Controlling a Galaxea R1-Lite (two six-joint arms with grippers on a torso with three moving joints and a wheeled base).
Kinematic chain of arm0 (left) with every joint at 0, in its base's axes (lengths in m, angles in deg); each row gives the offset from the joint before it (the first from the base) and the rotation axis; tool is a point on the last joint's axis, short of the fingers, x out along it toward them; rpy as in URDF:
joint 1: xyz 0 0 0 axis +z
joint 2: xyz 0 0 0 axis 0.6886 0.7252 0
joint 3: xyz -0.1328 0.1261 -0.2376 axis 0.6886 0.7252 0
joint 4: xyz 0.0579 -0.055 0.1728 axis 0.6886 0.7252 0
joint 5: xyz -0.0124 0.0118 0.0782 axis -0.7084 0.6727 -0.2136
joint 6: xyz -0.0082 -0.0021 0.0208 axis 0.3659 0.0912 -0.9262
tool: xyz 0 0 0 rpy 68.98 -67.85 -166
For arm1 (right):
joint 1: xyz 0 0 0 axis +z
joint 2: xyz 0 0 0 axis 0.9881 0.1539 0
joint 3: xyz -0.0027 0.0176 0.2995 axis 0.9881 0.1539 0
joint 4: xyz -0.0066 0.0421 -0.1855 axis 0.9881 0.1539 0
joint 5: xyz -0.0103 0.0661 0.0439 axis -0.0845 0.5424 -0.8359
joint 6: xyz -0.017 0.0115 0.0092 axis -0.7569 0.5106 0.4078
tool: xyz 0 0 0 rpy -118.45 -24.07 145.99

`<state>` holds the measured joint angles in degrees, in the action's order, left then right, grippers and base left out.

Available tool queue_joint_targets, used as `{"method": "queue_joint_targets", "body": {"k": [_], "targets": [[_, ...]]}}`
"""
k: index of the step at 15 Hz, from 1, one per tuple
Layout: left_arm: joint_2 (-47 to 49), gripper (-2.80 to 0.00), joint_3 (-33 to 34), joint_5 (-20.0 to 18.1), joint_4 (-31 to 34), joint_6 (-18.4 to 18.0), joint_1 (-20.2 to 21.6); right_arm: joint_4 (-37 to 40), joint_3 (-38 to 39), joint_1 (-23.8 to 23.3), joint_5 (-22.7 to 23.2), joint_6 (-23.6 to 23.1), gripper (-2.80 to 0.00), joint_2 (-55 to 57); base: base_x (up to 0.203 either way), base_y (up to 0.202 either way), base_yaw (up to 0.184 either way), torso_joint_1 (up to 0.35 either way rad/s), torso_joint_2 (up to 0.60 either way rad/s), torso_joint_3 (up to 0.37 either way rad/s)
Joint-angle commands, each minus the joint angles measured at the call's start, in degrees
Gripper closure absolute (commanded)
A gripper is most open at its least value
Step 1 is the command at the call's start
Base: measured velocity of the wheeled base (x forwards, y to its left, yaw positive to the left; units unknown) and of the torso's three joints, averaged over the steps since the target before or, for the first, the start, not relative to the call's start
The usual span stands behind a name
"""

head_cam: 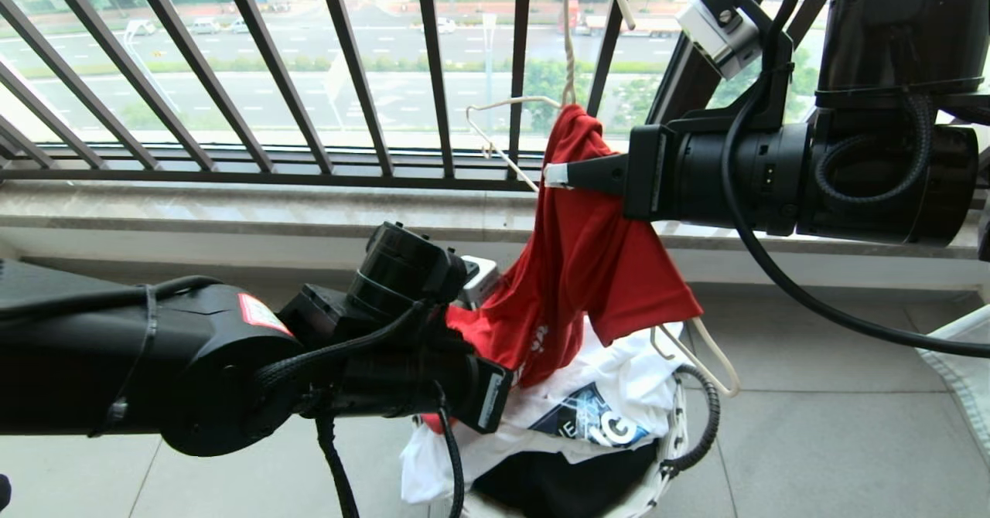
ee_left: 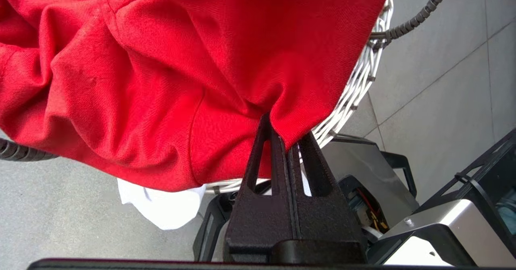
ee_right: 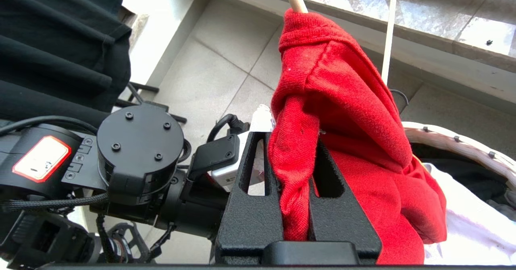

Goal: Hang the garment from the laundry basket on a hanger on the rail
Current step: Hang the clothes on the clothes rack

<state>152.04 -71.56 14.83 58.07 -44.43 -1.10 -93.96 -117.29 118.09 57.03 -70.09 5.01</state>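
Observation:
The red garment [head_cam: 580,263] hangs bunched on the thin cream-white hanger [head_cam: 568,46], whose hook rises past the top of the head view and whose lower end [head_cam: 715,356] pokes out beneath the cloth. My right gripper [head_cam: 555,175] reaches in from the right and is shut on a thick fold of the garment [ee_right: 342,100] near the collar; the same grip shows in the right wrist view [ee_right: 296,153]. My left gripper [ee_left: 286,135] is shut on a lower edge of the garment [ee_left: 161,80], just above the laundry basket [head_cam: 681,433]. The rail is out of view.
A white printed T-shirt [head_cam: 619,394] and a black T-shirt [head_cam: 564,479] fill the basket. The black barred balcony railing [head_cam: 433,77] and a stone sill [head_cam: 232,212] stand close behind. Dark cloth [ee_right: 52,40] hangs beside the left arm. My base [ee_left: 363,161] sits below the basket.

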Motion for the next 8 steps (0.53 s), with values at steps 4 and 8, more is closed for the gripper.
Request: {"method": "queue_joint_targets", "body": {"k": [4, 8], "targets": [[0.44, -2.80, -0.45, -0.13, -2.45, 2.12, 0.06, -0.06, -0.01, 0.04, 0.10, 0.10, 0.00, -0.16, 0.000, 0.000, 0.000, 0.000, 0.00, 0.000], [-5.11, -2.80, -0.51, -0.06, -0.99, 2.17, 0.03, -0.06, 0.16, -0.02, 0.19, 0.10, 0.00, -0.47, 0.000, 0.000, 0.000, 0.000, 0.00, 0.000]]}}
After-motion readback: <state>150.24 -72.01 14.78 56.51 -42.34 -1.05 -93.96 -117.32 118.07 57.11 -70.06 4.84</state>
